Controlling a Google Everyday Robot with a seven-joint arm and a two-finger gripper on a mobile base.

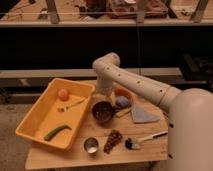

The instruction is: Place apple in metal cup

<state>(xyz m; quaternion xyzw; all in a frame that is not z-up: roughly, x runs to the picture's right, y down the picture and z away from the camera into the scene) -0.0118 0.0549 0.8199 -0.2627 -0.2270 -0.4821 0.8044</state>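
Observation:
The apple, small and orange-red, lies at the far end of the yellow tray on the left of the table. The metal cup, small and shiny, stands upright near the table's front edge, to the right of the tray. My gripper hangs from the white arm at the tray's right rim, just above the dark bowl. It is to the right of the apple and well behind the cup, and nothing shows in it.
A long green vegetable and a small utensil lie in the tray. An orange bowl, a grey cloth, a brush and a dark lumpy object lie on the wooden table.

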